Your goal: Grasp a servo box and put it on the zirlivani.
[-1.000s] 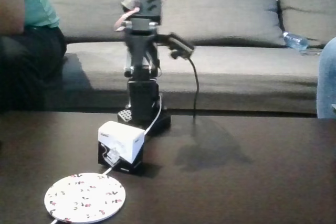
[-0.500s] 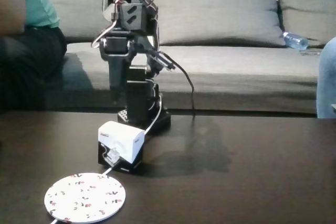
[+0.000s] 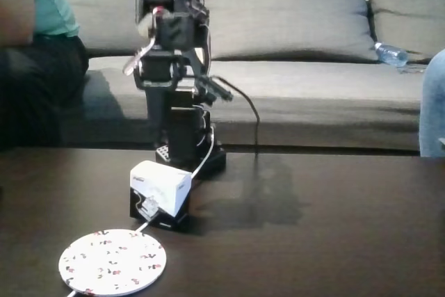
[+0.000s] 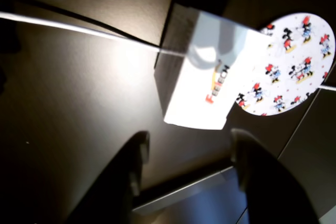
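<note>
The box (image 3: 160, 193) is a small cardboard cube, white on top and black along its base, sitting left of centre on the dark glossy desk (image 3: 334, 227). In the wrist view it fills the middle of the frame, its white face printed with red and black lettering. The disc (image 3: 112, 261), flat, round and white with tiny red and dark figures, lies at the lower left, just in front of the box and apart from it. The pincer (image 4: 189, 156) hangs open above the box, its two dark blurred fingers (image 4: 134, 161) spread part way and holding nothing. Since half a second ago the black arm (image 3: 170, 67) has tipped slightly further; box and disc have not moved.
</note>
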Robot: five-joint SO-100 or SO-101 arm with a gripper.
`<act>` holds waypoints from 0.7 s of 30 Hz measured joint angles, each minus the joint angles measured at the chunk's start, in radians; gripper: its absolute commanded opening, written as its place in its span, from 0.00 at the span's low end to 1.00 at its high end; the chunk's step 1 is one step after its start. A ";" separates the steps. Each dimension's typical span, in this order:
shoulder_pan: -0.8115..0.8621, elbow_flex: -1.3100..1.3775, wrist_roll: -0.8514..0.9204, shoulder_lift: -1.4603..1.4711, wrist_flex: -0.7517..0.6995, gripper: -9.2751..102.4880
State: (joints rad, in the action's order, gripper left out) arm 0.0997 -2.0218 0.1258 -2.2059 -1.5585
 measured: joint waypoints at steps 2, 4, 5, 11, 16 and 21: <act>-0.014 -0.002 0.000 0.000 0.000 0.26; -0.011 -0.002 0.000 0.000 0.005 0.27; -0.009 -0.002 0.000 0.000 0.006 0.29; -0.008 -0.002 0.000 0.000 0.006 0.33; 0.015 0.015 0.008 0.000 0.006 0.33; 0.021 0.015 0.038 0.000 0.006 0.33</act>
State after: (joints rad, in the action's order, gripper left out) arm 0.1212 -2.0064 0.1641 -2.2059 -1.5524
